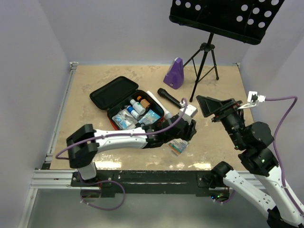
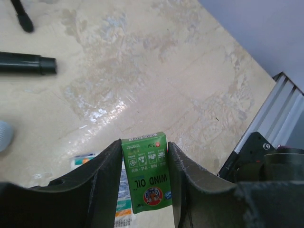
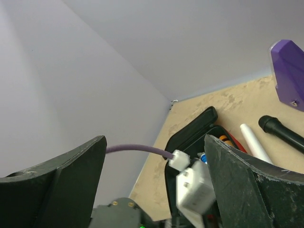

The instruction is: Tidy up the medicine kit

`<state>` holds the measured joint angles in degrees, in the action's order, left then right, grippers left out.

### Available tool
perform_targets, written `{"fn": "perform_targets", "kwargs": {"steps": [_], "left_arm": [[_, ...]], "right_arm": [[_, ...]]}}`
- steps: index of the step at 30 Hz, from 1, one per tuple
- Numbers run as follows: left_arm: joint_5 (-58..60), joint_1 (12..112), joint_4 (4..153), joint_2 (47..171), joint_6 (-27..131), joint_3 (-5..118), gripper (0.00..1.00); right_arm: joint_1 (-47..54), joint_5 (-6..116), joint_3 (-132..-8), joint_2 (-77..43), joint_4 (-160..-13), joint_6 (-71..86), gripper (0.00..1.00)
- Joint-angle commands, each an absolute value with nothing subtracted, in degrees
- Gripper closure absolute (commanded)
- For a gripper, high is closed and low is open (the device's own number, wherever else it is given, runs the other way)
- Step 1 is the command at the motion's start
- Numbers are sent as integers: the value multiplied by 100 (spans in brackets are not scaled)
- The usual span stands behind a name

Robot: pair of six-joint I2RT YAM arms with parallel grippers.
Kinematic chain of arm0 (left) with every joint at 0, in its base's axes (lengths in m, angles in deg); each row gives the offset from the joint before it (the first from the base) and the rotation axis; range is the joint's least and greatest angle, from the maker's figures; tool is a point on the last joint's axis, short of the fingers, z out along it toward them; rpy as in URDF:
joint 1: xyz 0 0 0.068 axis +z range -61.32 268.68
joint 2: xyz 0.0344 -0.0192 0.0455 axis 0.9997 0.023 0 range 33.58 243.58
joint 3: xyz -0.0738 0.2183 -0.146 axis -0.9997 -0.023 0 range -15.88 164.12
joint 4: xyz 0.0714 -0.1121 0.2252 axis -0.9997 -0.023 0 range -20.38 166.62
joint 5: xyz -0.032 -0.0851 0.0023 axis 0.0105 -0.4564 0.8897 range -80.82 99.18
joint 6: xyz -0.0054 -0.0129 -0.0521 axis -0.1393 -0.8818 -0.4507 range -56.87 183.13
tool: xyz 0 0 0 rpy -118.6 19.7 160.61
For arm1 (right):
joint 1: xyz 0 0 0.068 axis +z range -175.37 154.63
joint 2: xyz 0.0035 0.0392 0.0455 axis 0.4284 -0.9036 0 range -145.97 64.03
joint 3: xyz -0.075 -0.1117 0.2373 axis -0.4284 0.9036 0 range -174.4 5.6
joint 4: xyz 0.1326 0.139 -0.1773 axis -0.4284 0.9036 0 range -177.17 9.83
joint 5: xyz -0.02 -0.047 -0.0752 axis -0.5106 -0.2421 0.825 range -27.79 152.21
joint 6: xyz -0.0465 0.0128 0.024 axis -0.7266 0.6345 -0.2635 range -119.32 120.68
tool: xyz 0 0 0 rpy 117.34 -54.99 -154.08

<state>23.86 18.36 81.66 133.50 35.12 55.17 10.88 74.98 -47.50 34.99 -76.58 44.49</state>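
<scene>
Step in hand: picking up loose items for packing. The medicine kit (image 1: 113, 92) lies open on the left half of the worktop (image 1: 216, 145). It is a soft square zip case with a red shell and black lining, the lid folded back flat. Its tray already holds small round bottles (image 1: 136, 108) and glossy sachets (image 1: 124, 118), so I judge the packing partly done.

Right of the kit, my left claw (image 2: 144, 143) is raised above the worktop, clamped on a green carton (image 2: 147, 173). The pads appear to press both long sides. The carton is thin printed card, rectangular and light, and hangs above a flat printed packet (image 1: 178, 147).

Next move calls for a carry left to a free gap in the tray. The card may crush under a hard squeeze.

Further back lie a matte black microphone (image 1: 169, 98) and a purple wedge metronome (image 1: 174, 73). My right claw (image 3: 154, 142) hangs in the air, jaws wide apart and empty.
</scene>
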Motion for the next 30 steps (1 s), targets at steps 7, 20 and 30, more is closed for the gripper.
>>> {"fn": "perform_targets", "kwargs": {"steps": [7, 20, 30], "left_arm": [[3431, 2768, 7258, 10716, 3149, 4065, 64], [3319, 4086, 6756, 11389, 2763, 4116, 62], [3247, 4465, 6959, 13068, 2489, 4713, 64]], "right_arm": [[1084, 7522, -4705, 3424, -8233, 4287, 11], [1084, 7442, -3923, 3134, -8628, 4261, 11], [1084, 7328, -3685, 3204, -8585, 4349, 12]]}}
